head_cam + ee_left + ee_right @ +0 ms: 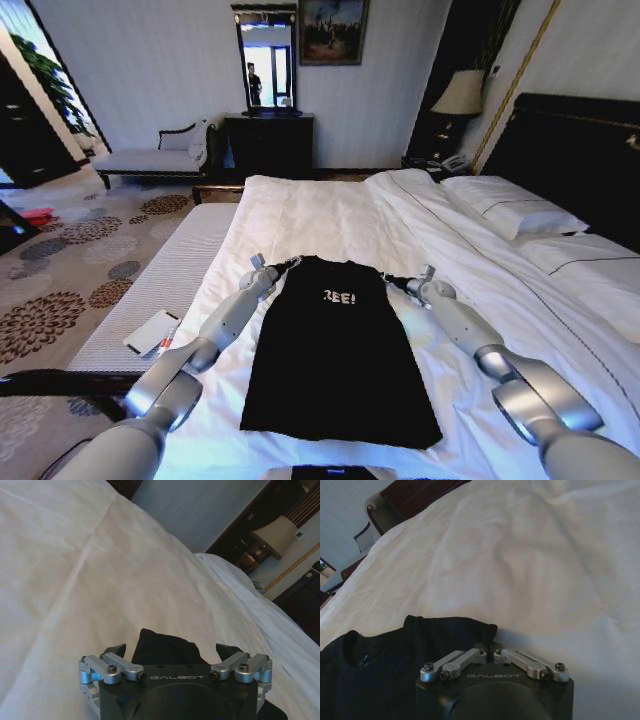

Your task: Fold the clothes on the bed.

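The clothes (335, 360), a black T-shirt with white lettering, lie flat on the bed (330, 210), spread out at full width. At the shirt's far left corner my left gripper (287, 264) stands open. In the left wrist view its (171, 649) fingers straddle a fold of the black fabric (160, 641). My right gripper (392, 282) is at the far right corner. The right wrist view shows it (491, 649) shut on the shirt's edge (410, 665), with the collar off to one side.
White pillows (510, 205) and a dark headboard (580, 150) are at the right. A flat white card (152, 332) lies on the grey mattress edge at the left. A grey chaise (150, 158) and dark dresser (268, 140) stand by the far wall.
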